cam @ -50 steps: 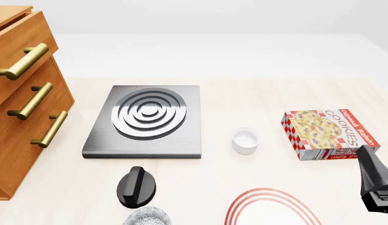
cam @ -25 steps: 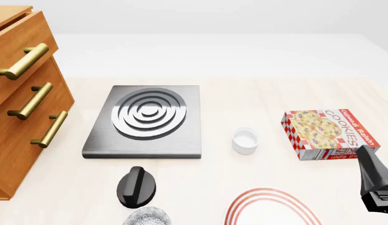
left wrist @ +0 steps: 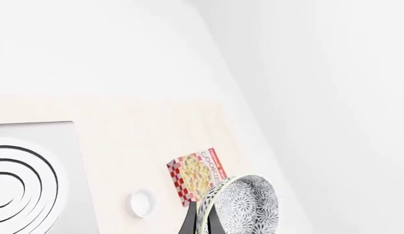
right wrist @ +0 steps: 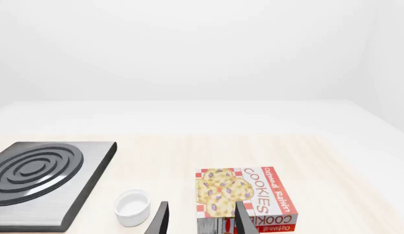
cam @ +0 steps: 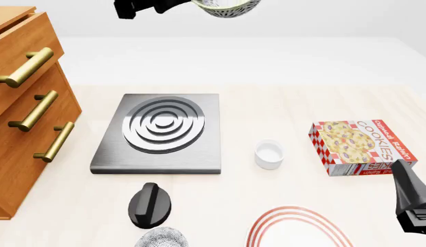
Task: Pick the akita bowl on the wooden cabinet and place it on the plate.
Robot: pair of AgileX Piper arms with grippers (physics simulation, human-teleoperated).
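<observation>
The akita bowl (cam: pixel 227 7), black-and-white patterned with a pale rim, hangs high at the top edge of the front view, above the table's far side. My left gripper (left wrist: pixel 202 222) is shut on its rim, and the bowl (left wrist: pixel 244 204) stands tilted on edge in the left wrist view. The wooden cabinet (cam: pixel 28 103) stands at the left. The plate (cam: pixel 299 226), white with red rings, lies at the near edge, partly cut off. My right gripper (right wrist: pixel 200 222) hovers open and empty at the near right, beside the plate.
A grey stove (cam: pixel 158 133) with a ringed burner sits mid-table. A small white ramekin (cam: pixel 268 153) and a cookie box (cam: pixel 360 146) lie to its right. A black rounded object (cam: pixel 149 205) and a look-alike patterned bowl (cam: pixel 163 238) sit at the near edge.
My left gripper, holding the akita bowl, has come into the top of the front view, where neither showed before. The right arm and the things on the table have not moved.
</observation>
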